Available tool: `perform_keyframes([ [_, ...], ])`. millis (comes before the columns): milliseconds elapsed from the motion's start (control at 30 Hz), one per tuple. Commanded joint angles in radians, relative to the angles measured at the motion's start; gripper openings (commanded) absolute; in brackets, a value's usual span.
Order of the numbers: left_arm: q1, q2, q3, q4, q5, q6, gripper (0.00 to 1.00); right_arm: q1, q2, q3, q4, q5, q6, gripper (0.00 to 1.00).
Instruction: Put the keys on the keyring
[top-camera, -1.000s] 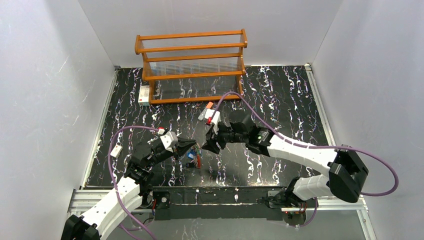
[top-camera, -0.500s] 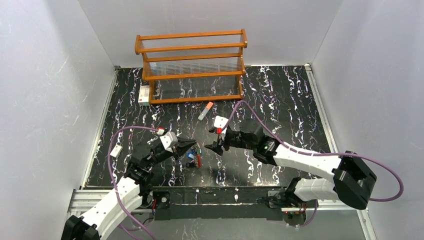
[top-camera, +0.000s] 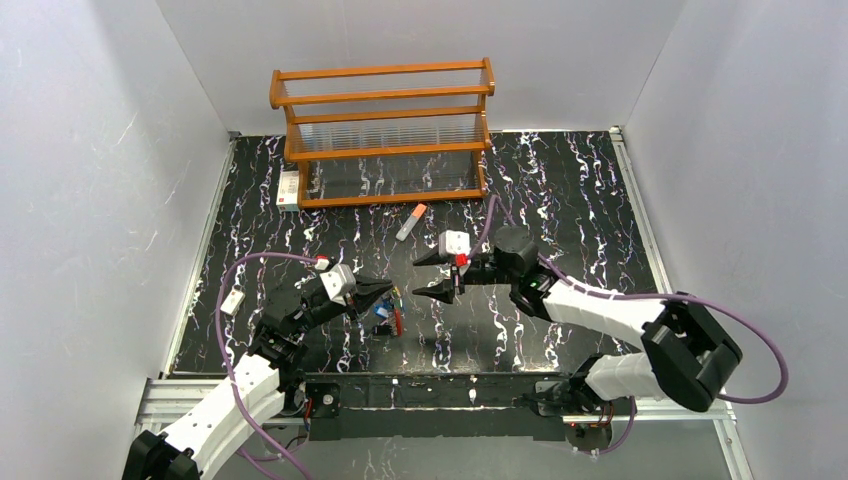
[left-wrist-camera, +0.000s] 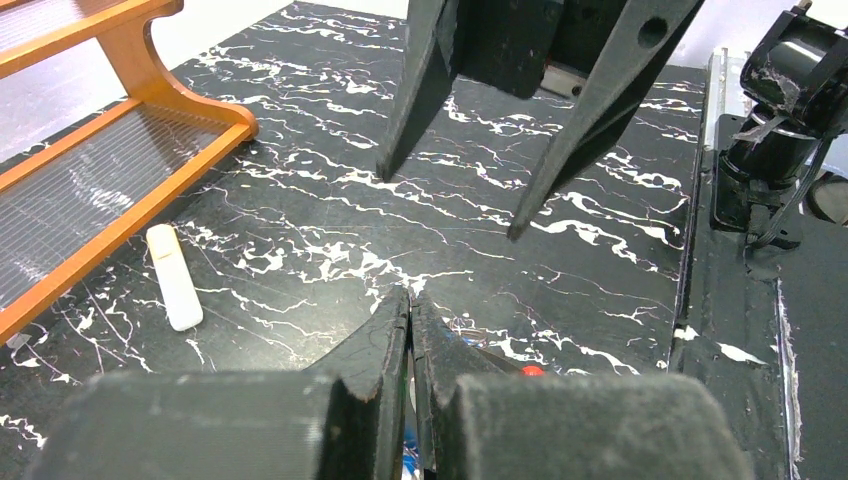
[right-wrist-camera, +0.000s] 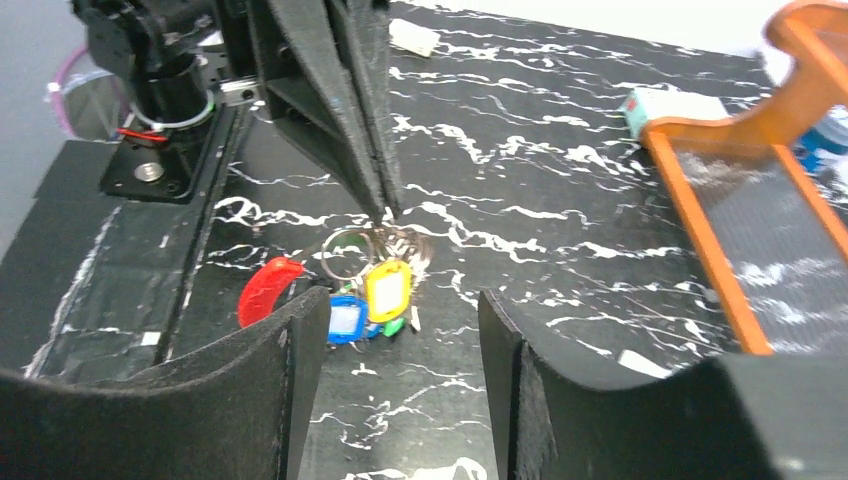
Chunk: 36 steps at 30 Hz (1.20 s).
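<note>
**Now: right gripper lined up on the left gripper's tips**

At left, the left gripper (top-camera: 392, 293) has its jaws clenched, tips pointing down toward the wire of the keyring (right-wrist-camera: 262, 292). Whether they pinch the wire, merely touch it or stay clear of it cannot be told. The keyring lies on the table (top-camera: 560, 190) below those tips, its red section (top-camera: 397, 321) nearest the arms' bases. The keys (right-wrist-camera: 388, 290) (blue, yellow, green) are bunched against the loop. To the right, the right gripper (top-camera: 424, 278) stands near the left tips, jaws released and wide, nothing between them.

Judged step: bringing the right gripper to the left gripper's tips. How many keys are already on the keyring cannot be read. The next move likely calls for the right jaws to close at the left tips.

Views: the right wrist alone resolves the key colours and the loop. The left wrist hides them behind its own fingers (left-wrist-camera: 370, 370), leaving only a red speck, but shows the right jaws empty. The top view alone gives the spacing of both arms.
</note>
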Motion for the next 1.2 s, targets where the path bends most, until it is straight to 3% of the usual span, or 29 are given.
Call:
perform_keyframes([
  [0, -0.002, -0.006, 0.027, 0.045, 0.02, 0.029, 0.0, -0.007, 0.072, 0.043, 0.117, -0.163, 0.018, 0.61],
  [100, -0.002, -0.005, 0.027, 0.046, 0.02, 0.026, 0.0, -0.006, 0.121, 0.065, 0.159, -0.199, 0.044, 0.56],
  [333, -0.002, -0.007, 0.027, 0.049, 0.023, 0.024, 0.0, -0.007, 0.219, 0.097, 0.3, -0.176, 0.141, 0.54],
  [700, -0.002, -0.007, 0.025, 0.054, 0.023, 0.025, 0.0, 0.001, 0.322, 0.142, 0.345, -0.235, 0.168, 0.46],
  [767, -0.002, -0.007, 0.024, 0.054, 0.023, 0.023, 0.0, 0.001, 0.33, 0.139, 0.352, -0.237, 0.167, 0.42],
  [900, -0.002, -0.004, 0.025, 0.055, 0.022, 0.026, 0.0, 0.001, 0.34, 0.139, 0.358, -0.24, 0.164, 0.24],
  [1067, -0.002, -0.004, 0.024, 0.057, 0.026, 0.024, 0.0, 0.002, 0.358, 0.141, 0.395, -0.245, 0.194, 0.19],
  [1167, -0.002, -0.005, 0.024, 0.057, 0.026, 0.024, 0.0, 0.0, 0.355, 0.138, 0.399, -0.249, 0.193, 0.04],
])
